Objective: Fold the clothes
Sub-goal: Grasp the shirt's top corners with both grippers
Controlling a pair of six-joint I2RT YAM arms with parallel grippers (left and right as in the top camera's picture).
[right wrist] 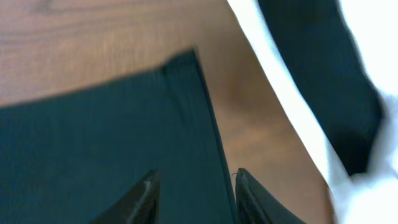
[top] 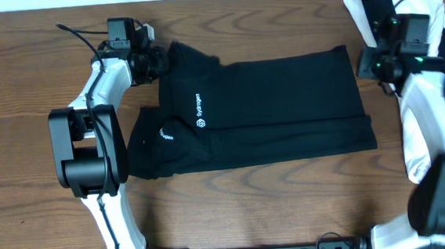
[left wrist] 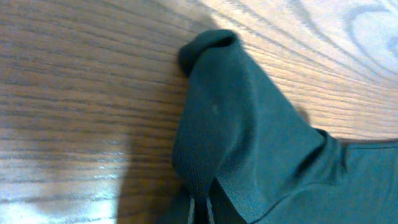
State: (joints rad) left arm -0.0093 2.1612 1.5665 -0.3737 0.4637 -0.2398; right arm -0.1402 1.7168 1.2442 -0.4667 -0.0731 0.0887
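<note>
A black shirt [top: 268, 109] with a small white logo and lettering [top: 199, 110] lies flat across the middle of the table, partly folded at its left side. My left gripper [top: 158, 62] is at the shirt's far left corner. In the left wrist view its fingers [left wrist: 200, 211] are shut on a raised fold of the black fabric [left wrist: 249, 143]. My right gripper [top: 369, 61] is at the shirt's far right corner. In the right wrist view its fingers [right wrist: 196, 182] are open and straddle the shirt's right edge [right wrist: 186, 124], holding nothing.
A pile of black and white garments [top: 434, 4] lies at the far right corner; it also shows in the right wrist view [right wrist: 323, 81]. Bare wooden table [top: 291, 206] runs along the front and at the far left [left wrist: 74, 93].
</note>
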